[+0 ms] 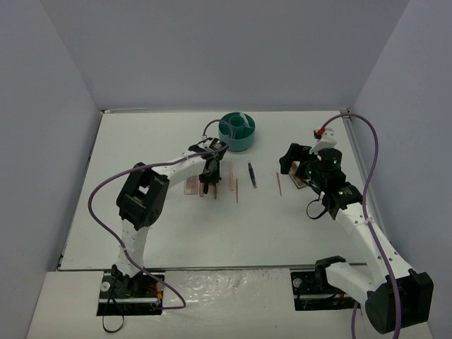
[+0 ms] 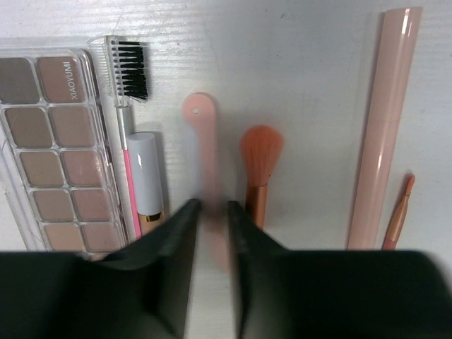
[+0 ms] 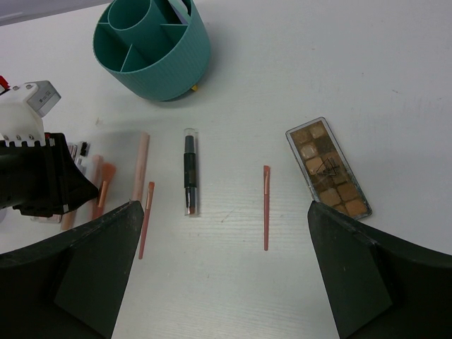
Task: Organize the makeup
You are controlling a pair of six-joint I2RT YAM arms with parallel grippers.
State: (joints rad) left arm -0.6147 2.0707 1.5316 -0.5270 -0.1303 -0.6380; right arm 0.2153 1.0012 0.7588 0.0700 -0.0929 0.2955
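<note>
**Pinch on pink stick calls for a straight lift**

Left gripper [image 2: 212,206] holds its jaws at a narrow slot, seemingly pinching the pink stick [image 2: 203,131] low on its shaft. The stick sits between the white bottle [image 2: 145,173] and the orange brush [image 2: 260,152]; you should check the pinch is firm, then rise straight up so neither neighbour is dragged; the teal cup [image 1: 237,131] stands just beyond. Right gripper [image 3: 222,212] hangs wide open and empty, near the brown palette [image 3: 328,169].
</note>
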